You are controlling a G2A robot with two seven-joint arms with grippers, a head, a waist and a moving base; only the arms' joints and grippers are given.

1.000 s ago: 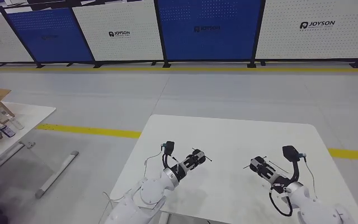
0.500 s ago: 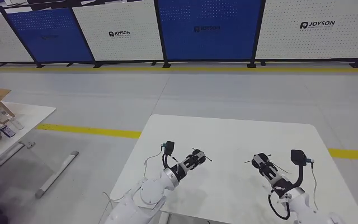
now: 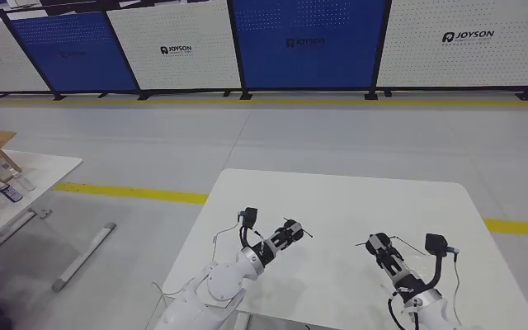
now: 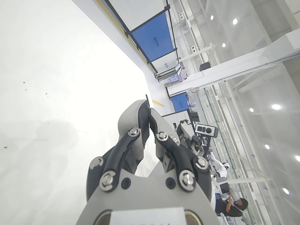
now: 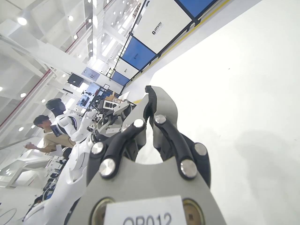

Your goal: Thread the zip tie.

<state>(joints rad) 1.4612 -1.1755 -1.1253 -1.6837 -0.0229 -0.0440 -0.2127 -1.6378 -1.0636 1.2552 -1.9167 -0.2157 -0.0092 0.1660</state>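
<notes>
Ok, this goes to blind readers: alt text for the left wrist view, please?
The left gripper is shut on a thin black zip tie whose end pokes out past its fingertips, above a white table. Blue and white panels stand beyond.

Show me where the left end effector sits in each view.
Top view: left end effector over the table, pinching the zip tie.
Left wrist view: close foreground, over the table.
Right wrist view: farther off, beyond the right end effector.
Shared landmark: blue wall panels.
</notes>
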